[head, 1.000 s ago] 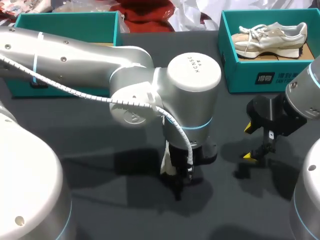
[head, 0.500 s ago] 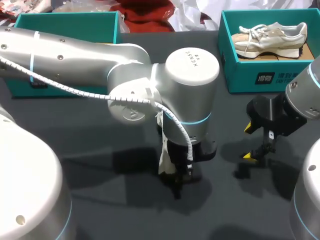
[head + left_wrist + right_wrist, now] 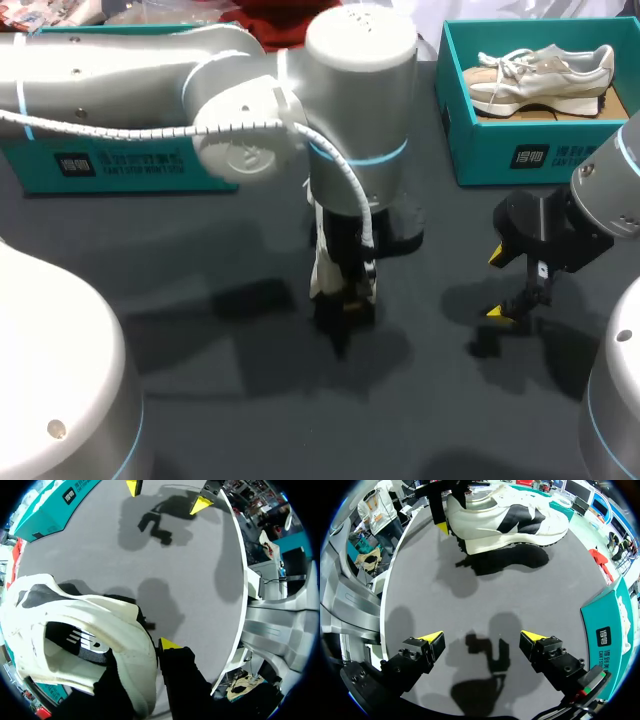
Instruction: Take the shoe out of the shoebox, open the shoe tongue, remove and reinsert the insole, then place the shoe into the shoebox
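Shoe (image 3: pixel 505 517) is out of the box and hanging clear of the table (image 3: pixel 230 420), pinched at the heel collar by the left gripper (image 3: pixel 343 305), pretty much dead centre in the head view. Left arm comes in from 9 o'clock with its wrist turned straight down. Right gripper (image 3: pixel 497 285) sits around 3 o'clock, fingers spread wide with nothing between them, well above the dark grey tabletop. Teal shoebox (image 3: pixel 500 150) is up at 1 o'clock with a second shoe (image 3: pixel 540 72) lying in it, and another teal box (image 3: pixel 110 165) is at 10 o'clock. Held shoe's long axis runs roughly 6 to 12, sole down, toe toward 12.
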Controlling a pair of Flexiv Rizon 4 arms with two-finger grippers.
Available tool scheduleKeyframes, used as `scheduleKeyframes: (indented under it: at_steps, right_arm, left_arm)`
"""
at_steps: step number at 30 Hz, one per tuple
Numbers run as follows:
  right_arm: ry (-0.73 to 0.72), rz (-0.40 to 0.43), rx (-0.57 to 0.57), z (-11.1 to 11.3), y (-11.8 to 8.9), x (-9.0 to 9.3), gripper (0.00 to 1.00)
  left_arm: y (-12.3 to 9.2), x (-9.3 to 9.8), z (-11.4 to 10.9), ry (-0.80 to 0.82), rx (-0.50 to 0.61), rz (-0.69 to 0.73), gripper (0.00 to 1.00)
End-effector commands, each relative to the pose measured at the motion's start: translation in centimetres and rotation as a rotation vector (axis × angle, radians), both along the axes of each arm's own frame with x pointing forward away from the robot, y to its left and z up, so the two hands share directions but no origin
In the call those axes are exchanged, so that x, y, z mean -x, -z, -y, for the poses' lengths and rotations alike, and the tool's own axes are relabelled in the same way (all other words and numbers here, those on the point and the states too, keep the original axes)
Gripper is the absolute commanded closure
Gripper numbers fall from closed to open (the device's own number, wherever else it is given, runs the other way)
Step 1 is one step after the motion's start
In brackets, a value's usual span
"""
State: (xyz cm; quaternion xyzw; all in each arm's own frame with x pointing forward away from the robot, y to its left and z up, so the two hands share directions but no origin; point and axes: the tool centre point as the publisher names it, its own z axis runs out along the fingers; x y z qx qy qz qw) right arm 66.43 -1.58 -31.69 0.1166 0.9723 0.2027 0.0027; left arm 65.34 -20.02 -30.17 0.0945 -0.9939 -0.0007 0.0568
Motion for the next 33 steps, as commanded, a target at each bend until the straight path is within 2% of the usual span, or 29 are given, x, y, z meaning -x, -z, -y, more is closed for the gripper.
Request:
scheduleKeyframes:
  at_steps: [1, 2, 20, 22, 27, 33]
  right_arm:
    - [0.002, 0.003, 0.003, 0.0, 0.0, 0.2, 0.00]
    - [0.002, 0.003, 0.003, 0.0, 0.0, 0.2, 0.00]
    - [0.002, 0.003, 0.003, 0.0, 0.0, 0.2, 0.00]
    - [0.002, 0.003, 0.003, 0.0, 0.0, 0.2, 0.00]
    - [0.002, 0.003, 0.003, 0.0, 0.0, 0.2, 0.00]
    - [0.002, 0.003, 0.003, 0.0, 0.0, 0.2, 0.00]
  left_arm:
    - [-5.1, -2.3, -2.0, 0.003, 0.006, -0.008, 1.00]
    - [-5.9, -3.0, -2.2, 0.020, 0.002, -0.012, 1.00]
    - [-5.9, -3.0, -2.2, 0.020, 0.002, -0.012, 1.00]
    - [-6.9, -3.3, -2.8, 0.037, 0.005, 0.003, 1.00]
    - [-10.6, -6.5, -5.3, 0.023, 0.013, 0.022, 1.00]
    - [-13.2, -9.8, -8.7, 0.005, 0.017, 0.020, 1.00]
